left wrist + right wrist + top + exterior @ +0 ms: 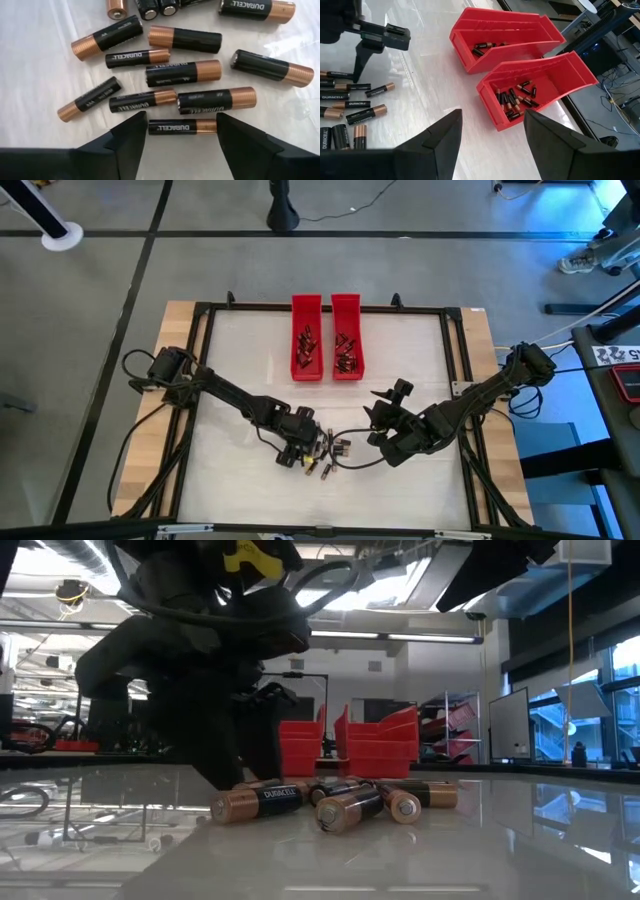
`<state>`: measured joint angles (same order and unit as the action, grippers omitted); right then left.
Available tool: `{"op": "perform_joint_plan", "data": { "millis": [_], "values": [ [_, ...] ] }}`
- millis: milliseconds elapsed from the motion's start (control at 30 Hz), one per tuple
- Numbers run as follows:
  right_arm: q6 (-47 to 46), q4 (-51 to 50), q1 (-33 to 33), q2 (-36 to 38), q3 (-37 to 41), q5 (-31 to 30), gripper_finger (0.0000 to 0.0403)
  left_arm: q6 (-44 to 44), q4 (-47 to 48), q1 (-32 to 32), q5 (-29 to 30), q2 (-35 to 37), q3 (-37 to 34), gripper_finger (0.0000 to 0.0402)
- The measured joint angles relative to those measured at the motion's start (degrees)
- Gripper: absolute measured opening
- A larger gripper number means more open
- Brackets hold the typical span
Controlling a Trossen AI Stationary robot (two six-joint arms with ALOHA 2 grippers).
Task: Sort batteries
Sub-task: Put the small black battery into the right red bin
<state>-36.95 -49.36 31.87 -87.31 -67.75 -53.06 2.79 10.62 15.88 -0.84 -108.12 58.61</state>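
Left gripper (182, 131) lowered over loose batteries (185, 72) near table's (240, 350) front, fingers (131, 135) parted astride one battery (182, 126), not clamped. Right gripper (492, 131) spread, empty, facing red trays (540, 85).

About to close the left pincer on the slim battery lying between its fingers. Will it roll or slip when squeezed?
The slim battery is a smooth cylinder lying flat on the glossy table, so it probably rolls if nudged sideways. The left pincer fingers face its two ends, so an end-to-end squeeze may slip. It looks rigid, unlikely to deform.
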Motion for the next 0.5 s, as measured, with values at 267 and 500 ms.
{"op": "perform_joint_plan", "data": {
  "millis": [267,500],
  "values": [
    [0.0,-0.02,0.0,0.0,0.0,0.0,0.0214,0.15,0.26,-0.31,-0.36,0.11,-0.02,0.0179],
    [0.0,-0.14,0.0,0.02,0.0,0.01,0.0214,1.91,3.5,-0.35,1.31,4.43,-0.37,0.0179]
  ]
}}
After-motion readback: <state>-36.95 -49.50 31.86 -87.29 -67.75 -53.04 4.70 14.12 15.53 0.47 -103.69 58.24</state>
